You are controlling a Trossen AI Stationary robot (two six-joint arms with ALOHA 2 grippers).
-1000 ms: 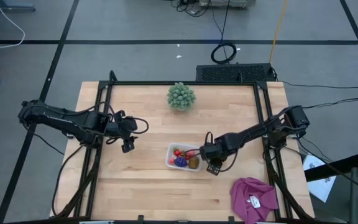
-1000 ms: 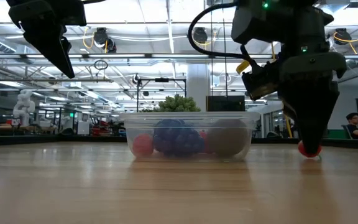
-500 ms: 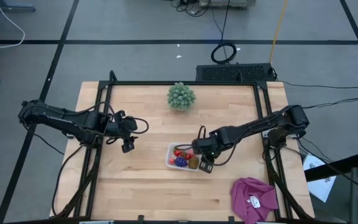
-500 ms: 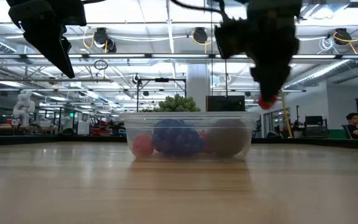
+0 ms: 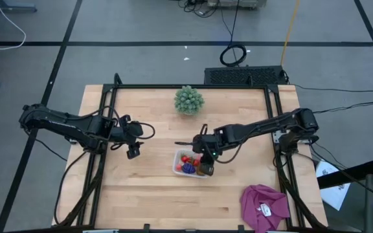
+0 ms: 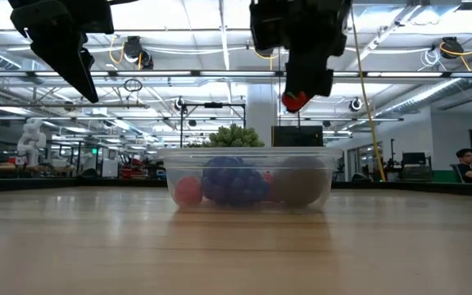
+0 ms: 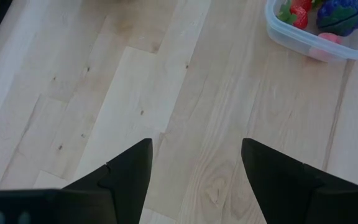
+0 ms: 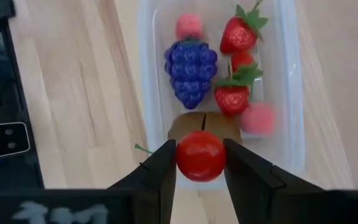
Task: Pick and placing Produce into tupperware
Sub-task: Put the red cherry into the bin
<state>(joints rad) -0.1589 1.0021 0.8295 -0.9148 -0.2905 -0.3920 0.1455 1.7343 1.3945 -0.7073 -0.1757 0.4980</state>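
The clear tupperware (image 5: 181, 167) (image 6: 251, 176) stands mid-table. It holds a purple grape cluster (image 8: 191, 71), two strawberries (image 8: 241, 34), a brown kiwi (image 8: 207, 124) and pink pieces (image 8: 258, 117). My right gripper (image 8: 201, 163) (image 5: 204, 165) hangs above the tupperware's right end, shut on a small round red piece (image 8: 201, 155) (image 6: 294, 100). My left gripper (image 7: 194, 162) (image 5: 133, 153) waits open above bare wood, left of the tupperware. My right gripper pinches the round red piece by its two opposite sides (image 8: 180, 155) between its two fingers. The fingers (image 8: 160, 168) slant down from the table's right side. The piece is lifted clear, well above the tupperware's rim (image 6: 252, 151).
A large green spiky ball (image 5: 189, 100) sits near the table's far edge, behind the tupperware. A magenta cloth (image 5: 264, 206) lies at the near right corner. Bare wood lies around the tupperware on all sides.
My right gripper has risen from the table just right of the tupperware, carrying the red piece. It has gone toward the table's left edge until it hangs over the tupperware's right end, and its wrist has rolled on the way. It has stayed shut on the piece.
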